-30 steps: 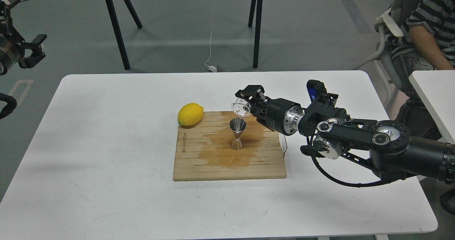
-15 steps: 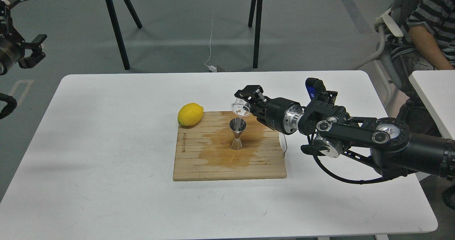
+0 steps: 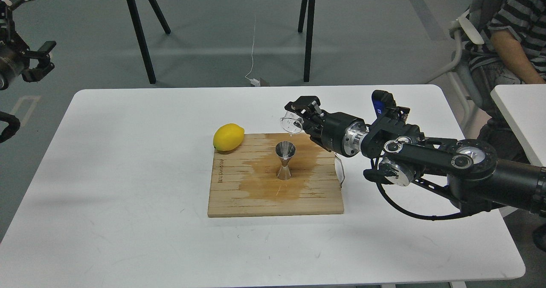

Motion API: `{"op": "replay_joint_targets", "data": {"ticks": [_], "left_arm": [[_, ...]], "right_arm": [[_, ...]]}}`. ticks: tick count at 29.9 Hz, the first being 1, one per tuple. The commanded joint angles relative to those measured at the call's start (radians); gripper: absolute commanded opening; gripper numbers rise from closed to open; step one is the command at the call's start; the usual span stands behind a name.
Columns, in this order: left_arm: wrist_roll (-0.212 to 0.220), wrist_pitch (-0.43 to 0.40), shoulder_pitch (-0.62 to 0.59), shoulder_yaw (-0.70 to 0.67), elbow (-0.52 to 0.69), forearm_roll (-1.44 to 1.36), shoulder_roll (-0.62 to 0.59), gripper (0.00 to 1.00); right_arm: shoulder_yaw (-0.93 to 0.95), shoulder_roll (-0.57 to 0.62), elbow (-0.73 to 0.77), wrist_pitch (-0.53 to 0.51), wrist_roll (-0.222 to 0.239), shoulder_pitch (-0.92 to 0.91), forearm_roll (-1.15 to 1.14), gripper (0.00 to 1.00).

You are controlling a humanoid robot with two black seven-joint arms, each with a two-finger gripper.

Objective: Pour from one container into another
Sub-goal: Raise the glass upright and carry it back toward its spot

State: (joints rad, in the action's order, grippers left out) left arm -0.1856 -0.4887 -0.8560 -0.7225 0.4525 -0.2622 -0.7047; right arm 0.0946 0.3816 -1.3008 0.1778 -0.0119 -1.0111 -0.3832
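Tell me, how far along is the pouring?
Picked up already: the right gripper holds the clear glass cup. In hand: it is tipped, mouth down, above the steel jigger on the wet wooden board. Left: setting it down.

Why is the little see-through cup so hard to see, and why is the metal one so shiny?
Head view: the glass cup in the right pincer is clear, so the white table shows through; the jigger mirrors overhead light; shadows are soft and faint; the picture is sharp.

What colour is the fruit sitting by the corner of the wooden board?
The lemon is bright yellow, seen best in the head view.
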Motion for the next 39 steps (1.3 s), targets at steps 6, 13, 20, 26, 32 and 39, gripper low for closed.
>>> {"op": "replay_joint_targets", "data": {"ticks": [6, 13, 20, 26, 32, 39], "left_arm": [[0.002, 0.0, -0.018, 0.0, 0.0, 0.001, -0.001, 0.99], [0.003, 0.0, -0.034, 0.003, 0.0, 0.015, 0.001, 0.99], [0.002, 0.0, -0.032, 0.003, -0.003, 0.026, 0.001, 0.99], [0.003, 0.0, -0.035, 0.003, -0.003, 0.028, -0.004, 0.99], [0.002, 0.0, -0.034, 0.003, -0.003, 0.028, -0.004, 0.99], [0.002, 0.0, -0.034, 0.003, -0.003, 0.028, -0.01, 0.99]], "right_arm": [[0.233, 0.028, -0.005, -0.017, -0.003, 0.084, 0.188, 0.17], [0.549, 0.098, -0.029, -0.047, -0.01, 0.242, 0.412, 0.17], [0.885, 0.092, -0.028, -0.066, -0.031, 0.497, 0.523, 0.17], [1.14, -0.006, -0.031, -0.086, -0.039, 0.712, 0.53, 0.17], [1.326, -0.153, -0.019, -0.096, -0.048, 0.842, 0.53, 0.18], [1.387, -0.263, 0.06, -0.115, -0.105, 0.914, 0.532, 0.18]]}}
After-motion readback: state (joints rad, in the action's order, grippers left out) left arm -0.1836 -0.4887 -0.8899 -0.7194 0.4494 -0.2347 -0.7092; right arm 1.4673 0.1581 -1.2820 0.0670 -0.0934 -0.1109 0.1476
